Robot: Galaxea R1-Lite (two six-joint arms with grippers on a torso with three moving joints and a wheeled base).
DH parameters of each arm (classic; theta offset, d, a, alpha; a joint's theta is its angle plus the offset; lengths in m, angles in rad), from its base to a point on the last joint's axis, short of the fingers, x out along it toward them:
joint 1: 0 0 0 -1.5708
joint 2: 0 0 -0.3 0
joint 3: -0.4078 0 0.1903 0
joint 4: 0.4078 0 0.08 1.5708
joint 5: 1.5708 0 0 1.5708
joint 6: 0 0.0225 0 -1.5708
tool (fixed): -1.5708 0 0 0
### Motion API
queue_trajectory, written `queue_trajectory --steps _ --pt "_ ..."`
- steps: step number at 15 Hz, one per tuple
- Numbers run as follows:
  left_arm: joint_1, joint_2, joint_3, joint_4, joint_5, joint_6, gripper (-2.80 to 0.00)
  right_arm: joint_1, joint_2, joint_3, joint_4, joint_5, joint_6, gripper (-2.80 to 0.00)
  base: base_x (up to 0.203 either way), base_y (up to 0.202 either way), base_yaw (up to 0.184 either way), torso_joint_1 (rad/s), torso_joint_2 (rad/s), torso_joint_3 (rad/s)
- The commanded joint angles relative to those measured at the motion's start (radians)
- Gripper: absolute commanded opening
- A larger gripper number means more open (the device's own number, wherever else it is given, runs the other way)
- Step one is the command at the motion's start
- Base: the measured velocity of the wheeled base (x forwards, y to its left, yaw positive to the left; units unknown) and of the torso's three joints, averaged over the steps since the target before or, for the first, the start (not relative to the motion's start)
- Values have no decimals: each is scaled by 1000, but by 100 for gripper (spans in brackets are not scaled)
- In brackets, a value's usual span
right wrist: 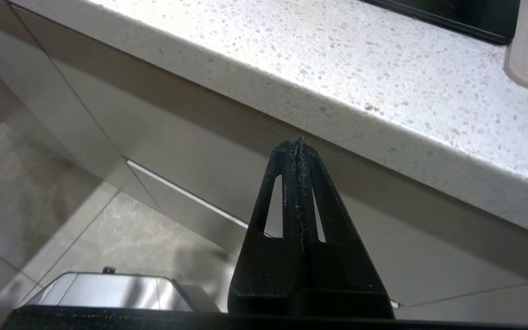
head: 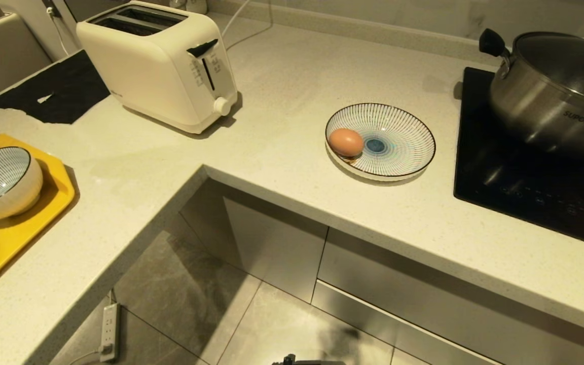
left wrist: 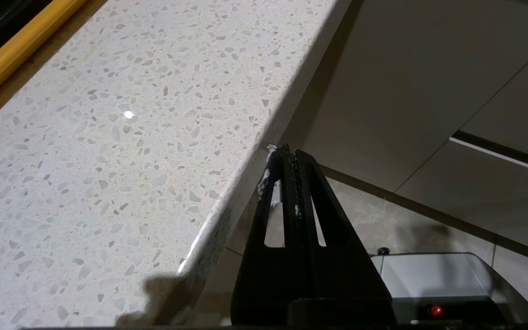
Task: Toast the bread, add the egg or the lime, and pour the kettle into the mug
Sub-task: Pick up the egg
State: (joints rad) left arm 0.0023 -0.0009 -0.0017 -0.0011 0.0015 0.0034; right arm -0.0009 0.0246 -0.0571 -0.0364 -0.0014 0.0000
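A peach-orange egg lies on the left side of a blue-striped plate in the middle of the pale speckled counter. A cream two-slot toaster stands at the back left with its slots empty. The bread, the kettle and the mug are out of view. My left gripper is shut and empty, hanging just off the counter's front edge. My right gripper is also shut and empty, below the counter's edge in front of the cabinet doors. Neither gripper shows in the head view.
A yellow tray at the left holds a blue-and-white striped bowl. A steel pot with a glass lid sits on the black cooktop at the right. A black cloth lies behind the tray. The counter forms an inner corner over grey floor tiles.
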Motion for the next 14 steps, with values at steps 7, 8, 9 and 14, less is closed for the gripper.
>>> queue_trajectory --steps 7,8,9,14 --pt "1 1 0 0 0 0 -280 2 784 -460 -41 209 7 -280 0 0 0 0 0 0" --pt "1 1 0 0 0 0 -280 6 891 -525 -62 230 7 -280 0 0 0 0 0 0" --pt "1 1 0 -1 0 0 -280 21 998 -609 -79 247 10 -280 0 0 0 0 0 0" --pt "1 1 0 0 0 0 -280 174 1321 -1029 -47 257 49 -280 0 0 0 0 0 0"
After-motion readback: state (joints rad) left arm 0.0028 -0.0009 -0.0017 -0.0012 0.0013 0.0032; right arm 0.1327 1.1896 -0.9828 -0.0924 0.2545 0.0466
